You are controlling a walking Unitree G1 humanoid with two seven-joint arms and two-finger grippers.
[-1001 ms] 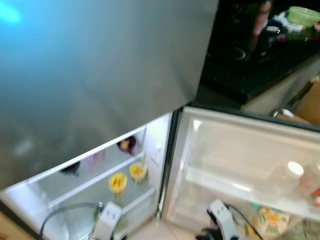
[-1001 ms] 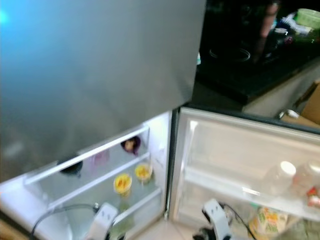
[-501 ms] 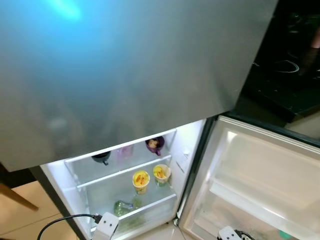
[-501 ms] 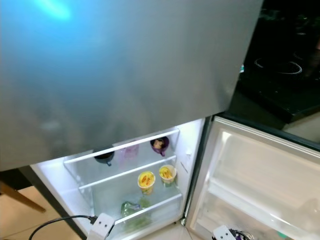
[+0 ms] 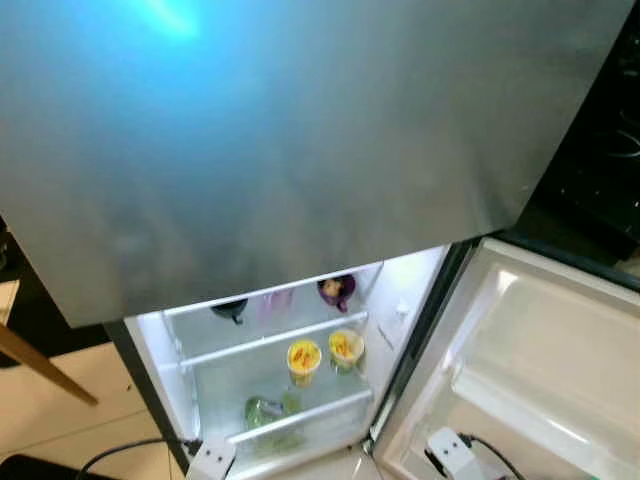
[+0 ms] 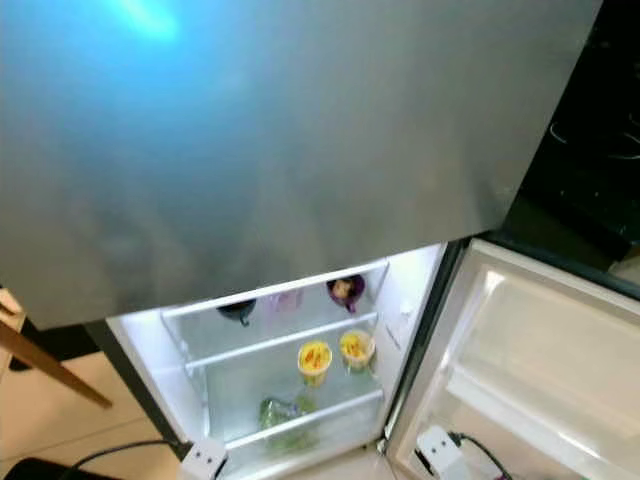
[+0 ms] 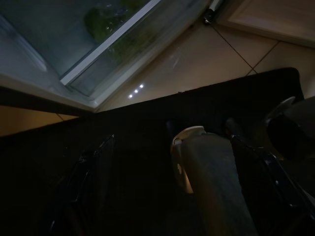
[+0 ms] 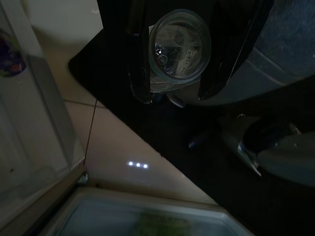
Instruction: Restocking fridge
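The right gripper [image 8: 172, 93] hangs low over the tiled floor [image 8: 113, 147], its fingers clamped on a clear glass jar [image 8: 179, 49], seemingly mouth toward the camera. The left gripper [image 7: 162, 142] is moving, its state unclear. Ahead and above stands the open lit fridge [image 5: 270, 380]; its glass shelf [image 5: 275, 340] carries two yellow cups [image 5: 304, 357]

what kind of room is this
Most likely a home kitchen. A tall steel fridge stands with its lower door open, lit shelves holding yellow cups and greens. A black stovetop sits beside it, over a tiled floor.
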